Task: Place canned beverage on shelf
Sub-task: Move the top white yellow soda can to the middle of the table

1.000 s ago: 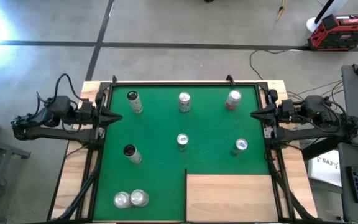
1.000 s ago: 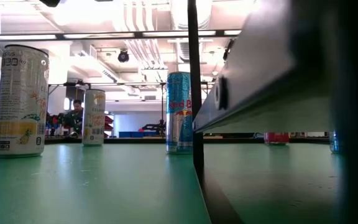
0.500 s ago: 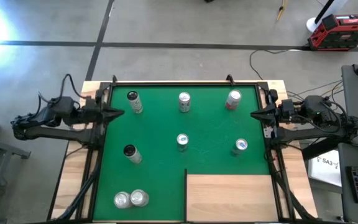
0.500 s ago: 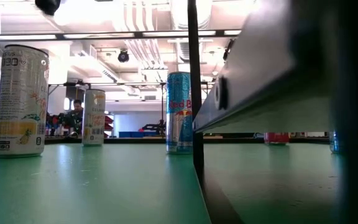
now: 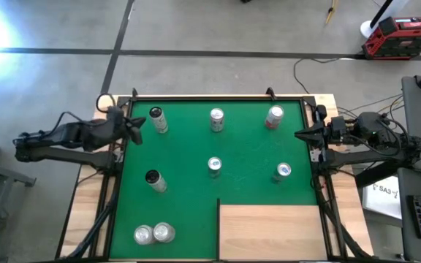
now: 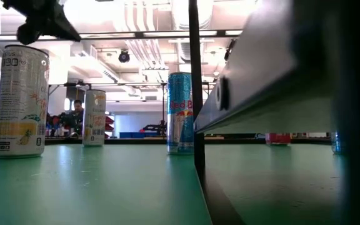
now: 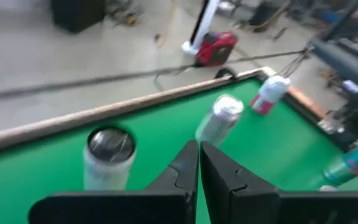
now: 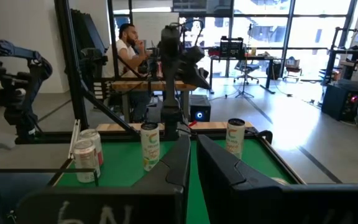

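Presently the left gripper, jaws pressed fully together and holding nothing, sits just beside the black-topped can that stands farthest from the shelf, near the mat's opposite corner. The right gripper, jaws likewise shut and empty, waits at the tabletop edge on the shelf's own side, well apart from it. No can rests on the shelf, a plain plywood panel occupying one corner of the green mat. In my judgement the step in hand is the approach to that far can. To do it well, the jaws must open wider than the can before advancing, then straddle its body at mid-height so that it does not tip; the neighbouring cans stand well apart, so the path looks free. The carry to the shelf is diagonal and passes the centre can, which calls for a lift first. Legible writing: the blue and silver can in the low view reads "Red B…", evidently Red Bull. Print on the pale yellow can is too small to read.
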Controlling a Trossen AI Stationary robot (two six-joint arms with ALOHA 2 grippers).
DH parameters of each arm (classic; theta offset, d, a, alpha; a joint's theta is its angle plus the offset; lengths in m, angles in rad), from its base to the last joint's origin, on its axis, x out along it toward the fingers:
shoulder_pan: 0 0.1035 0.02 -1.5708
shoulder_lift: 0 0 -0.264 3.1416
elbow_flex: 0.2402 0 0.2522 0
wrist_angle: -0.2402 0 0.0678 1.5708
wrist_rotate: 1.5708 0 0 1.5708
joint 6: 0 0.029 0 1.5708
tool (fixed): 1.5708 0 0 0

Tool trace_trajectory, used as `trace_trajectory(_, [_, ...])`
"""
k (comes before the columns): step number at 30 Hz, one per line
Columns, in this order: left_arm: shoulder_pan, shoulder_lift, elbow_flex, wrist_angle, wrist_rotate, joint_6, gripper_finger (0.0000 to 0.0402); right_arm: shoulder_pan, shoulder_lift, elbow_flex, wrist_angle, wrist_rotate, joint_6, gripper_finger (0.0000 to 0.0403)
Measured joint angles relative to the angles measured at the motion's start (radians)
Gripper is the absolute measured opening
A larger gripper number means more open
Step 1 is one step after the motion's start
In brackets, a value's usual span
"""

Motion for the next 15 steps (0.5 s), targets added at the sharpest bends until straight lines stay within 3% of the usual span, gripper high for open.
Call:
trace_trajectory(4, [0.002,0.048,0.045,-0.124,-0.011,-0.167,0.0,0.0,0.0,0.0,0.0,0.0,0.0,0.0022])
trace_trajectory(8, [0.005,0.128,0.094,-0.16,-0.064,-0.233,0.0,0.0,0.0,0.0,0.0,0.0,0.0,0.0022])
trace_trajectory(12, [0.007,0.224,0.154,-0.257,-0.051,-0.357,0.0,0.0,0.0,0.0,0.0,0.0,0.0,0.0022])
trace_trajectory(15, [0.007,0.311,0.21,-0.411,-0.007,-0.542,0.0,0.0,0.0,0.0,0.0,0.0,0.0,0.0022])
